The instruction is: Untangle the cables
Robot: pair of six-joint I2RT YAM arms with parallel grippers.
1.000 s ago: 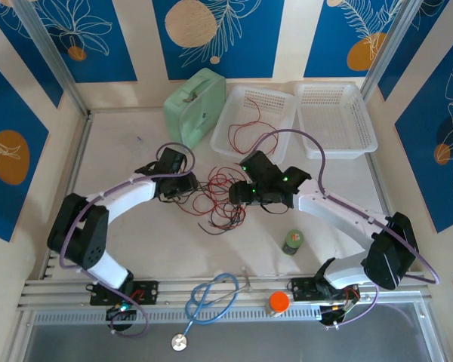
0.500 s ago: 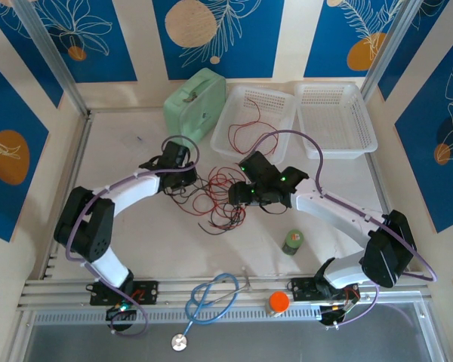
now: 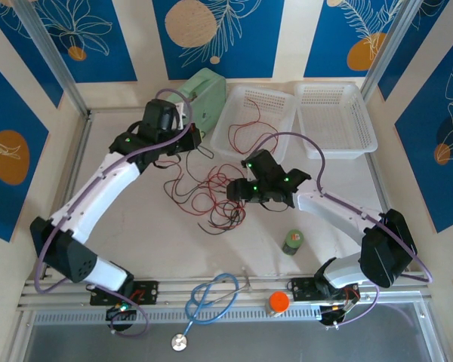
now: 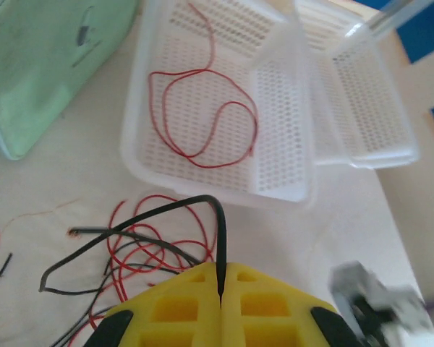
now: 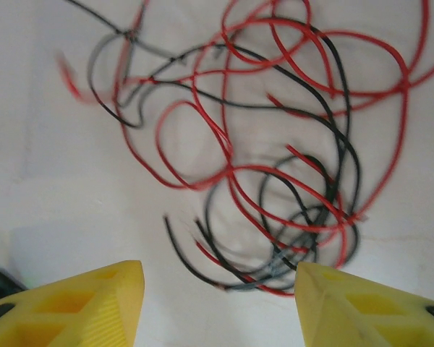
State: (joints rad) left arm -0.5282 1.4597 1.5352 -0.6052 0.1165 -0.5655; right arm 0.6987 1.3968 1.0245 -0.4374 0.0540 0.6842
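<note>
Where the cables [image 3: 210, 197] lie heaped in a loose knot of red and black loops at the middle of the table [image 3: 136, 226], a black wire [image 4: 221, 242] rises out of the pile and is pinched between the closed fingers of the left gripper [image 4: 220, 273], which hangs over the far side of the knot, near a green case [image 3: 200, 94]. The right gripper [image 5: 217, 273], its fingers spread wide and holding nothing, hovers directly over the knot's right side, the loops lying between and beyond its tips. A red wire [image 4: 202, 108] curls inside a white basket [image 4: 217, 189] just beyond the pile; a second basket [image 3: 336, 121] stands beside it.
</note>
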